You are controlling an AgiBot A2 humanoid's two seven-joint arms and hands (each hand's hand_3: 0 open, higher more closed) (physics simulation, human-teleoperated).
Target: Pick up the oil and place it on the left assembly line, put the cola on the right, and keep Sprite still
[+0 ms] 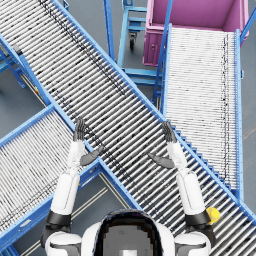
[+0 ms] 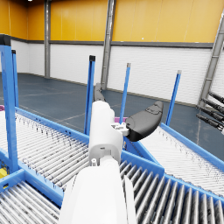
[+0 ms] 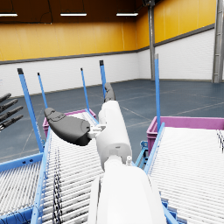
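No cola or Sprite shows in any view. A small round yellow thing [image 1: 213, 215] lies on the middle roller conveyor [image 1: 120, 115] beside my right elbow, mostly hidden by the arm; I cannot tell what it is. My left hand [image 1: 82, 145] hovers over the conveyor's left rail, fingers spread, holding nothing; the left wrist view shows the same hand [image 2: 142, 122] empty. My right hand [image 1: 167, 147] is held over the rollers, fingers apart and empty, as the right wrist view also shows the hand [image 3: 72, 127].
A left roller line [image 1: 30, 155] runs low beside the middle conveyor. A right roller line [image 1: 200, 95] leads up to a pink bin [image 1: 195, 15]. Blue rails and upright posts [image 2: 89, 94] border the conveyors. Grey floor lies between them.
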